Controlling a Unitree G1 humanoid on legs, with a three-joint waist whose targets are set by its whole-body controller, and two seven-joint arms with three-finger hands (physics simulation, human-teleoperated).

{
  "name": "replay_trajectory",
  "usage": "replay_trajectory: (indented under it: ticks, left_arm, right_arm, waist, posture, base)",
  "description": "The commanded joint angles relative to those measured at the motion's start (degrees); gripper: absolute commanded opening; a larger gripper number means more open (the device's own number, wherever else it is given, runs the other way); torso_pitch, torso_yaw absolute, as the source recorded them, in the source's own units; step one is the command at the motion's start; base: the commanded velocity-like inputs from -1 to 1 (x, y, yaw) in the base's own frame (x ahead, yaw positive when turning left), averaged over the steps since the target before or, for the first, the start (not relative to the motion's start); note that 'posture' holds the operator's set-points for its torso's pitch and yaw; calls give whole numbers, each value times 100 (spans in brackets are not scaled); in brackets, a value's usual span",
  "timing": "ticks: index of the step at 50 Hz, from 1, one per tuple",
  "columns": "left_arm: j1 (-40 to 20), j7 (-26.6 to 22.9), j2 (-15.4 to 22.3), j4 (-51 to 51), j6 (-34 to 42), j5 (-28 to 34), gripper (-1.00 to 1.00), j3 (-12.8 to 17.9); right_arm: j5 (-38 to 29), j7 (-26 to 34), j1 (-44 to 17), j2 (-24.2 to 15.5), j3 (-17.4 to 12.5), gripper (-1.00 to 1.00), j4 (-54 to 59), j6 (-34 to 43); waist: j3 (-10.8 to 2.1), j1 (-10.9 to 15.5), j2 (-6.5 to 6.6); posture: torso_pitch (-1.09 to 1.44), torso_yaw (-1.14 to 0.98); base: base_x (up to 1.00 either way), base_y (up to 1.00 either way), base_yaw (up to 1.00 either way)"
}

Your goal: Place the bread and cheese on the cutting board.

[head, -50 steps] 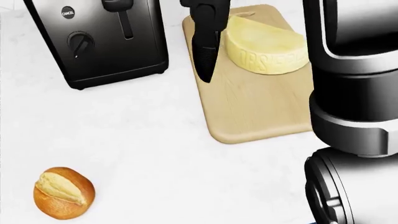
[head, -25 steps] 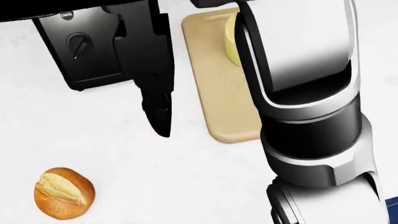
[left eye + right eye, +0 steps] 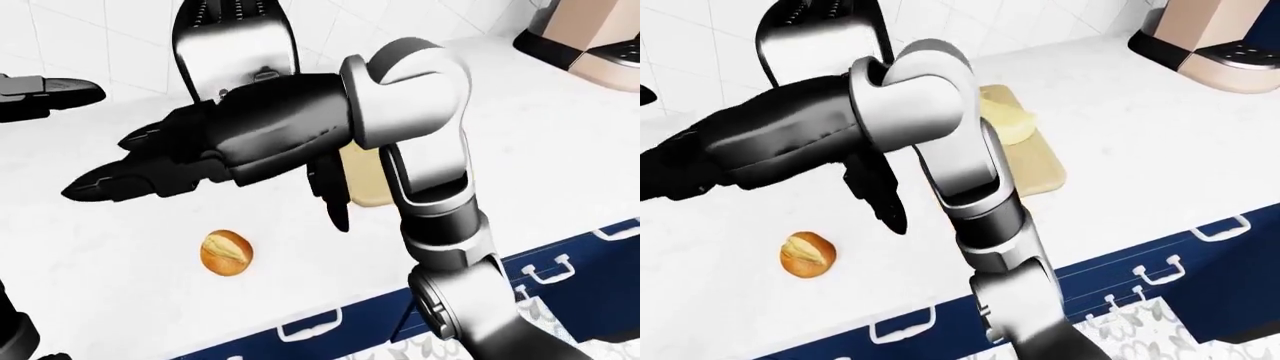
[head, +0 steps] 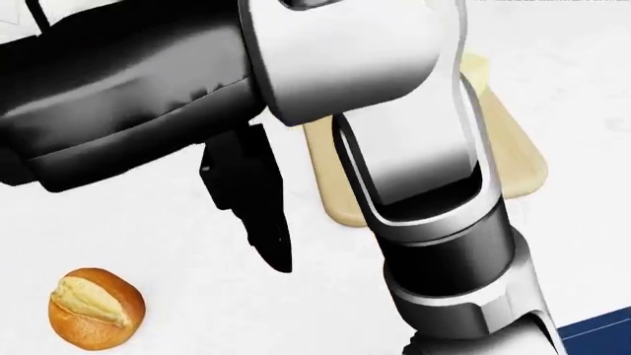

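Observation:
The bread roll [image 4: 95,308] lies on the white counter at the lower left of the head view, apart from everything. The cheese wedge [image 3: 1006,120] rests on the wooden cutting board [image 3: 1042,169]; my right arm hides most of both in the head view. My right hand [image 3: 150,176] is open and empty, stretched to the left above the counter, between the toaster and the roll. One of its fingers [image 4: 271,248] points down, above and to the right of the roll. My left hand [image 3: 55,94] shows at the left edge, fingers extended and empty.
A black toaster [image 3: 235,37] stands behind my right hand at the top. A copper coffee machine [image 3: 1215,37] is at the top right. Blue drawers with white handles [image 3: 1200,247] run below the counter edge.
My right arm has swung left, away from the cutting board, leaving the cheese on it. The hand now hangs over the counter nearer the roll. The roll has not moved.

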Motion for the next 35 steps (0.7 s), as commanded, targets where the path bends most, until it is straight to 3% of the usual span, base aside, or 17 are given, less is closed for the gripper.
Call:
replay_trajectory:
  ticks: [1, 16, 29, 35]
  left_arm:
    - [-114, 19, 119, -118, -146, 26, 100, 114]
    - [-87, 29, 137, -105, -166, -7, 100, 150]
    - [-30, 27, 122, -143, -161, -17, 100, 173]
    - [-20, 25, 138, -154, -149, -31, 100, 194]
  right_arm:
    - [-6, -37, -63, 51, -39, 100, -114, -146]
    - [-476, 370, 666, 312, 135, 100, -157, -554]
    - [-921, 207, 878, 444, 213, 100, 128, -935]
    - [-1258, -185, 931, 549, 229, 100, 327, -1124]
  waist:
    - [-142, -6, 49]
    - [-176, -18, 67]
    - [-193, -21, 82]
    - [-202, -19, 90]
  posture:
    - [0, 0]
    - [0, 0]
    - [0, 0]
    - [0, 0]
  base:
    - [0, 0, 0]
    - [0, 0, 0]
    - [0, 0, 0]
    - [0, 0, 0]
